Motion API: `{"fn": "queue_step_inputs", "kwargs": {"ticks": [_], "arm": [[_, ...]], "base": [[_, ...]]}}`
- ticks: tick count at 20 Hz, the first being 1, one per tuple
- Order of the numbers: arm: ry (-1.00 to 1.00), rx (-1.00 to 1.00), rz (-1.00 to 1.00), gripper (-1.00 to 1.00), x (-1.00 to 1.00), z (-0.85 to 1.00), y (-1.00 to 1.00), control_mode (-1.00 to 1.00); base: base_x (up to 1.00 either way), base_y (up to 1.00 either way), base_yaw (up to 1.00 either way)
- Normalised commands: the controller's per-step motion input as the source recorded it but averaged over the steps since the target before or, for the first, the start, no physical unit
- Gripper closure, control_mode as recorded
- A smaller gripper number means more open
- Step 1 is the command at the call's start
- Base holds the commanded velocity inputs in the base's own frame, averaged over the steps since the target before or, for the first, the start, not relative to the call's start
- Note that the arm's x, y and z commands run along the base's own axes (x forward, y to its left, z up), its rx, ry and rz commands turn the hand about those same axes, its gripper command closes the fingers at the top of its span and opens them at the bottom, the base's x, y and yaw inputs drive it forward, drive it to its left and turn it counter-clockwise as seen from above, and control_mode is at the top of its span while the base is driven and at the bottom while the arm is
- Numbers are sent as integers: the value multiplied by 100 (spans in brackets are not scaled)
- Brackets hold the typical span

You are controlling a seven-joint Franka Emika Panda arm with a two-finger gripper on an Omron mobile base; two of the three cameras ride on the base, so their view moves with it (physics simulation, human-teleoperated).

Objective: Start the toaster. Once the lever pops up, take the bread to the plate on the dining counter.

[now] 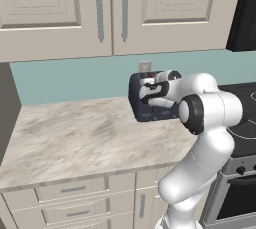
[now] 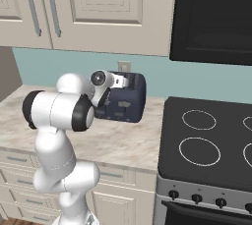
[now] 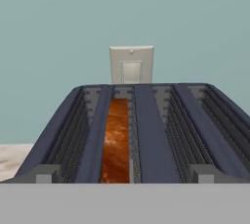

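The dark navy toaster [image 1: 138,109] stands at the back of the marbled worktop, against the teal wall. My gripper [image 1: 148,93] hovers just above its top, level with the slots, and is open with nothing held. Seen from the right, the hand [image 2: 110,82] overlaps the toaster [image 2: 129,102]. The hand view looks along the toaster's top [image 3: 151,135]. A brown bread slice [image 3: 116,140] sits down in the second slot from the left, and the other slots hold nothing. My fingertips are at the bottom of the hand view. The plate and the dining counter are out of view.
A white wall outlet [image 3: 131,65] sits behind the toaster. A black stove [image 2: 211,145] adjoins the worktop [image 1: 75,133] on the right, with a dark appliance [image 2: 211,17] above it. Pale upper cabinets [image 1: 100,8] hang overhead. Drawers run below the worktop.
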Motion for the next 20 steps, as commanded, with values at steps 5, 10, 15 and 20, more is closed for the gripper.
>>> {"fn": "queue_step_inputs", "kwargs": {"ticks": [5, 10, 15, 20], "arm": [[0, 0, 0, -100, 3, -1, 0, -100], [0, 0, 0, -100, 0, -1, 0, -100], [0, 0, 0, -100, 0, 0, 0, -100], [0, 0, 0, -100, 0, -1, 0, -100]], "base": [[0, 0, 0], [0, 0, 0], [0, 0, 0], [0, 0, 0]]}}
